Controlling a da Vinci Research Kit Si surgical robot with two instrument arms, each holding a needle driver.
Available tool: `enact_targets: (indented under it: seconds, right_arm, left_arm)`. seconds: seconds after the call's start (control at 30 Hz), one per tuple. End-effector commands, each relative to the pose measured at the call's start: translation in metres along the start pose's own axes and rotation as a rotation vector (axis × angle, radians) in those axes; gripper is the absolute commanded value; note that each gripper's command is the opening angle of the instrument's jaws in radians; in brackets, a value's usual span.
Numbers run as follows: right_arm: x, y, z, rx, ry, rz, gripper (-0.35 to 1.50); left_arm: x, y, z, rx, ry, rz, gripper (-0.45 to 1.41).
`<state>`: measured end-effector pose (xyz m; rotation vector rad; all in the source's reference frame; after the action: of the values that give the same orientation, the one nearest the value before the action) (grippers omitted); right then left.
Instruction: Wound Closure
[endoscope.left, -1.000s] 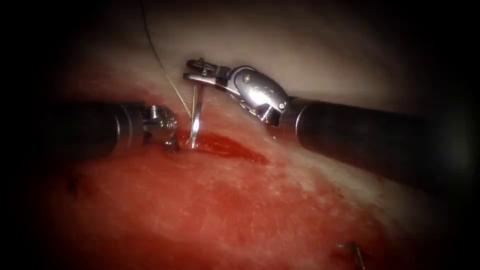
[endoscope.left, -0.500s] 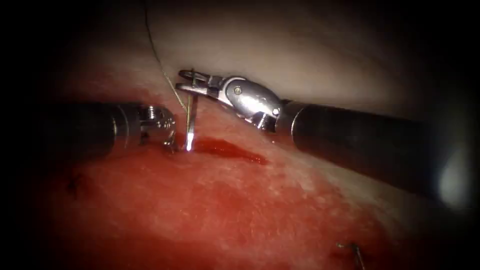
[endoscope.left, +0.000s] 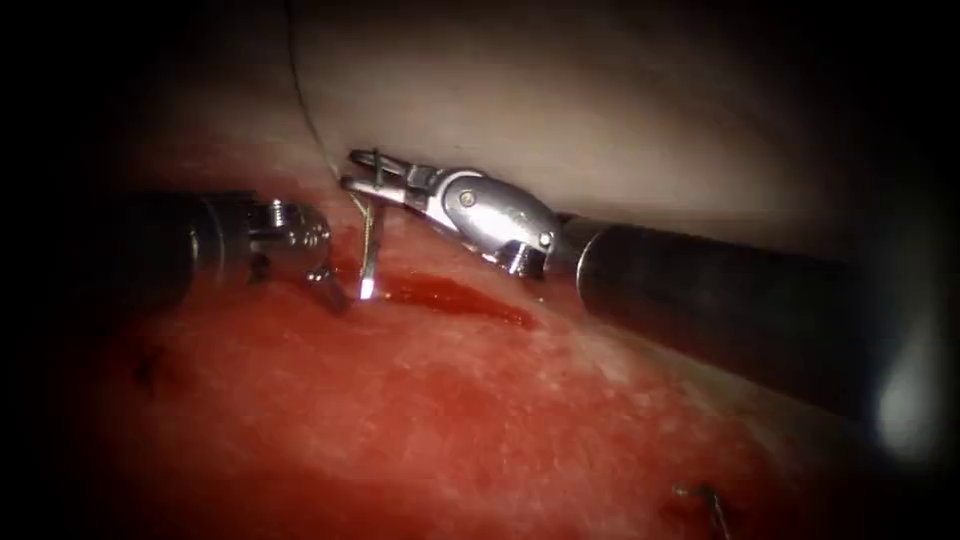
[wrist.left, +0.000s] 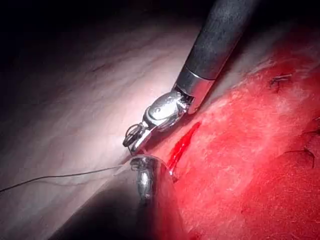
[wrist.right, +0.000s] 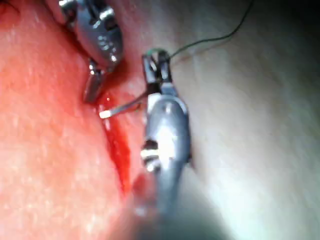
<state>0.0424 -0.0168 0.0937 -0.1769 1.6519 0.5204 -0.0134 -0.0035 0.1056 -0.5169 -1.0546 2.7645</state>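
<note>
My right tool (endoscope.left: 355, 172) reaches in from the right, jaws shut on the curved needle (endoscope.left: 372, 245) near its tail end. The needle hangs down, and its bright tip lies free at the left end of the cut (endoscope.left: 460, 298), outside the tissue. Thread (endoscope.left: 305, 100) runs from the tail up and away over the pale skin. My left tool (endoscope.left: 333, 293) has its jaws shut on nothing, tip resting on the tissue just left of the needle tip. The right wrist view has the needle (wrist.right: 122, 107) between my right jaws (wrist.right: 156, 62) and the left tool (wrist.right: 92, 92).
Red fluid fills the cut and stains the tissue (endoscope.left: 480, 420) in front of it. Pale skin (endoscope.left: 600, 110) lies behind the tools. A dark stitch end (endoscope.left: 705, 497) sticks out near the front right; further stitch ends (wrist.left: 280, 80) mark the red surface.
My right tool has moved left and slightly down with the needle, carrying its tip left along the cut's end. The left tool has drawn back to the left.
</note>
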Motion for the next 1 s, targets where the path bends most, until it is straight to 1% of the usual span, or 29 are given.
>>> enact_targets:
  seconds: [0.03,0.17,0.3,0.33,0.47,0.57,0.7,0.83,1.0]
  right_arm:
    - [-0.0006,-0.0003,0.0009,0.002,0.002,-0.001,-0.35]
    - [-0.0007,-0.0006,0.0008,0.0,0.001,-0.003,-0.35]
    - [-0.0006,-0.0003,0.0005,-0.001,0.001,0.0,-0.35]
    - [-0.0004,0.0,0.0003,0.001,0.0,0.002,-0.35]
    - [-0.0003,0.0006,-0.0002,0.001,-0.001,0.003,-0.35]
    - [-0.0004,0.0005,-0.0002,0.003,-0.002,0.001,-0.35]
    - [-0.0003,0.0006,-0.0002,0.004,0.004,0.019,-0.35]
    - [-0.0002,0.0006,0.0,-0.003,0.018,0.078,-0.35]
    - [-0.0003,0.0005,0.0003,-0.016,-0.002,0.189,-0.35]
  left_arm:
    - [0.0002,-0.0003,0.0006,0.001,0.001,0.001,-0.45]
    - [-0.0003,0.0004,0.0006,0.004,0.005,0.005,-0.45]
    - [-0.0007,0.0012,0.0005,0.014,0.004,0.005,-0.45]
    - [-0.0008,0.002,0.0005,0.036,-0.002,0.002,-0.45]
    - [-0.0006,0.0042,0.0007,0.05,0.018,0.002,-0.45]
    - [0.0002,0.0061,0.0011,0.03,0.068,0.001,-0.45]
    - [0.0012,0.0083,0.0016,0.032,0.084,0.001,-0.45]
    - [0.002,0.0095,0.0019,0.044,0.128,-0.01,-0.45]
    - [0.0016,0.0095,0.0028,0.056,0.142,-0.006,-0.45]
